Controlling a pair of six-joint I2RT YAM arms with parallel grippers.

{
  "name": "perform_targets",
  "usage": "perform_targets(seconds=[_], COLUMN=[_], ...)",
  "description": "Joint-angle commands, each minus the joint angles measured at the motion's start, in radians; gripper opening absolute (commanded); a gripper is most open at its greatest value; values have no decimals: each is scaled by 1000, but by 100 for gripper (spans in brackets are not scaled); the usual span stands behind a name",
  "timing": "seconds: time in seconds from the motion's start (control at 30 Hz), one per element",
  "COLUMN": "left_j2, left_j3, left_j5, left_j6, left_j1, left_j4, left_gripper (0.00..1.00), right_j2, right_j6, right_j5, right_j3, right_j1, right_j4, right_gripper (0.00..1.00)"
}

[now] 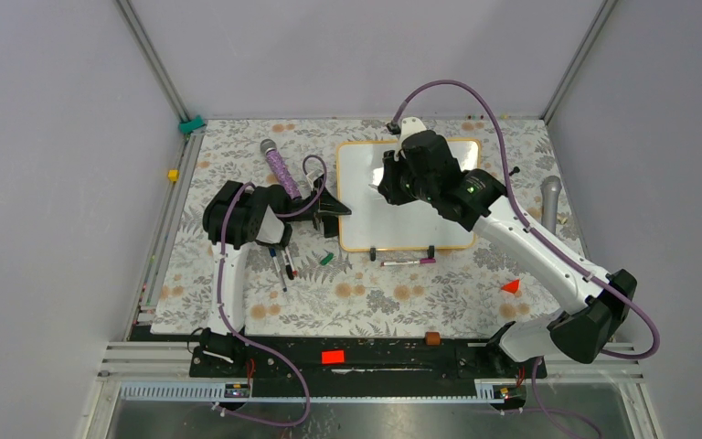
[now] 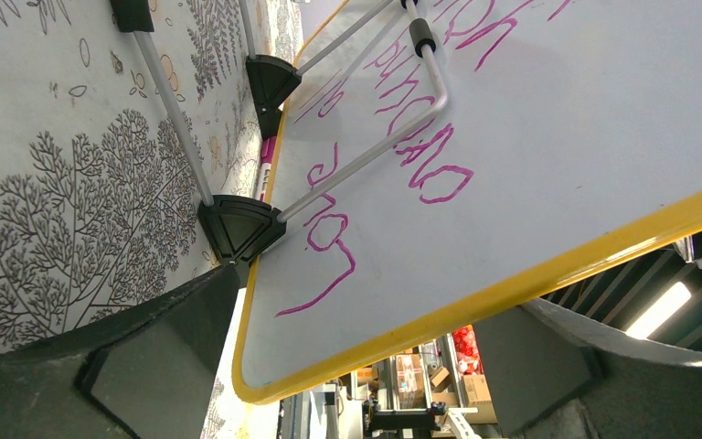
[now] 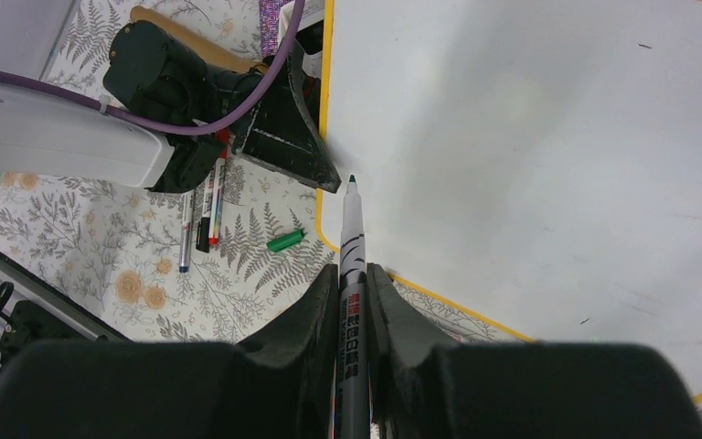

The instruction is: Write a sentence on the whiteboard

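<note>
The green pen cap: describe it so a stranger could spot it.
Find the big white board on the flowered cloth. Just off its near left corner lies the cap; unlike the long pens further left, it is short and all green.

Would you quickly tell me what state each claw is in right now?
Left claw: open, the whiteboard edge between its fingers.
Right claw: closed on the green marker.

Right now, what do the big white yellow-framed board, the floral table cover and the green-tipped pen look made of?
Large white rectangular whiteboard: glossy coated sheet, judging by soft reflections; its yellow frame looks plastic. Grey floral table cover: matte, cloth or vinyl, can't tell which. Green-tipped marker held in the right gripper: smooth white plastic barrel with printed markings.
</note>
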Motion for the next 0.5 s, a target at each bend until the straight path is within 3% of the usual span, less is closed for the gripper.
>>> perform_targets(seconds=[0.0,0.2,0.47], left_j2=[86,90,91], left_j3=[-31,-24,-23], left_j5=[-44,-46,-50], left_j6=[61,61,61], left_j1=[-14,-13,-10], left_j4=[-23,-23,-23], left_gripper=[99,99,99], right_j2=[12,74,158], right_j6=[24,167,387], right_j5=[-4,77,354], right_j3=[49,116,249], right_j1=[4,5,45], right_j4=[8,-20,-128], right_gripper=[0,0,0])
